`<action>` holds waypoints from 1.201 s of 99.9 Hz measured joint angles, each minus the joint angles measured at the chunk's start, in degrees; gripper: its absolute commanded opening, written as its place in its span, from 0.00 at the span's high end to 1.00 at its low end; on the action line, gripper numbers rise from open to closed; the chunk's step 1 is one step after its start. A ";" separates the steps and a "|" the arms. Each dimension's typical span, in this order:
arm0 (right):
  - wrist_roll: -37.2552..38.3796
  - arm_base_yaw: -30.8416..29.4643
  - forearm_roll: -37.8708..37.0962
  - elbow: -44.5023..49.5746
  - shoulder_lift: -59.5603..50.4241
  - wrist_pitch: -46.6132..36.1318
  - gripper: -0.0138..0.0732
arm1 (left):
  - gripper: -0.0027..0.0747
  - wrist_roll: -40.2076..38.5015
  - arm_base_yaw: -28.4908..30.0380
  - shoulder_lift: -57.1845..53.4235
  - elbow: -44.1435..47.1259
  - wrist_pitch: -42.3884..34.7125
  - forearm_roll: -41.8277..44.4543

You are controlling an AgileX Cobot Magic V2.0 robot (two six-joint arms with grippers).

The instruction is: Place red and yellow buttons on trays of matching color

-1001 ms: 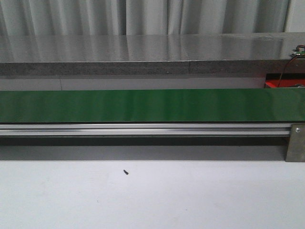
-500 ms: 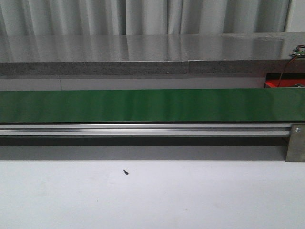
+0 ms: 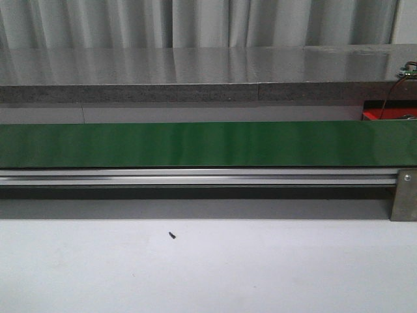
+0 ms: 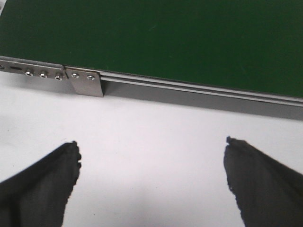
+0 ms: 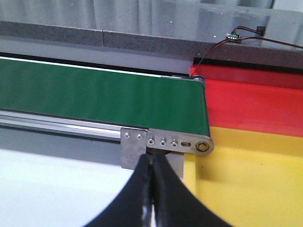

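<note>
No red or yellow button shows in any view. The red tray [image 5: 255, 101] and the yellow tray [image 5: 251, 179] sit side by side past the right end of the green conveyor belt [image 5: 94, 97]; a sliver of the red tray [image 3: 389, 115] shows in the front view. My right gripper [image 5: 152, 158] is shut with nothing in it, close to the belt's end bracket and beside the yellow tray. My left gripper [image 4: 151, 146] hangs open over the white table, short of the belt [image 4: 165, 38], with nothing between its fingers [image 4: 52, 179].
The belt [image 3: 208, 143] runs the full width of the front view on an aluminium rail [image 3: 195, 176]. A grey counter [image 3: 195, 72] lies behind it. A small dark speck [image 3: 172, 235] lies on the white table. A circuit board with wires [image 5: 233, 35] sits above the red tray.
</note>
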 measured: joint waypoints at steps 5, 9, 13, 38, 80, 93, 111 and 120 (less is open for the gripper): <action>0.00 0.00 0.00 0.00 0.00 0.00 0.95 | 0.12 -0.14 0.12 0.00 0.00 0.51 0.56; 0.00 0.00 0.00 0.00 0.00 0.00 0.95 | 0.12 -0.86 0.64 0.00 0.00 0.90 1.12; 0.00 0.00 0.00 0.00 0.00 0.00 0.95 | 0.12 -1.76 1.62 0.00 -0.23 1.18 1.67; 0.00 0.00 0.00 0.00 0.00 0.00 0.95 | 0.12 -3.58 15.44 0.19 -5.93 2.19 2.78; 0.00 0.00 0.00 0.00 0.00 0.00 0.95 | 0.12 -3.04 30.41 15.22 -12.60 2.32 6.22; 0.00 0.00 0.00 0.00 0.00 0.00 0.95 | 0.12 -2.99 31.20 21.34 -12.73 0.91 6.67; 0.00 0.00 0.00 0.00 0.00 0.00 0.95 | 0.12 -2.99 31.20 28.55 -14.85 0.28 6.67; 0.00 0.00 0.00 0.00 0.00 0.00 0.95 | 0.12 -2.90 31.20 31.31 -16.78 0.05 7.20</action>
